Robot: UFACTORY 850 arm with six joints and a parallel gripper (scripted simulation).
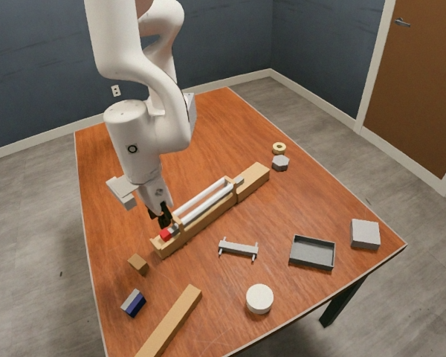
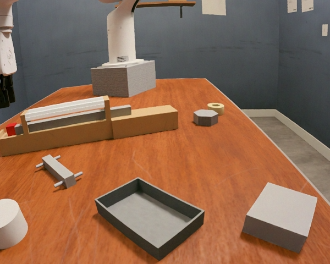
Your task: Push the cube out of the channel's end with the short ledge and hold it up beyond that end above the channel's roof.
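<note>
The red cube (image 1: 164,234) (image 2: 10,129) sits on the short ledge at the near end of the tan channel (image 1: 200,222) (image 2: 60,138), just outside the white-barred roof (image 1: 204,198) (image 2: 64,108). The tip of a grey rod (image 1: 173,231) (image 2: 18,129) touches the cube from inside the channel. The rod's other end (image 1: 238,179) (image 2: 120,110) sticks out of the far end. My gripper (image 1: 163,222) (image 2: 3,104) hangs above the ledge end, over the cube and clear of it. Its fingers are partly open and hold nothing.
A tan block (image 1: 253,176) (image 2: 145,120) adjoins the channel's far end. Nearby lie a grey hexagon (image 1: 280,162) (image 2: 205,117), yellow ring (image 1: 279,147) (image 2: 215,108), pegged grey bar (image 1: 238,248) (image 2: 58,170), grey tray (image 1: 311,265) (image 2: 131,227), grey box (image 1: 364,233) (image 2: 281,215), white cylinder (image 1: 259,298) (image 2: 4,223), small tan cube (image 1: 137,263), blue block (image 1: 133,303) and tan plank (image 1: 169,323).
</note>
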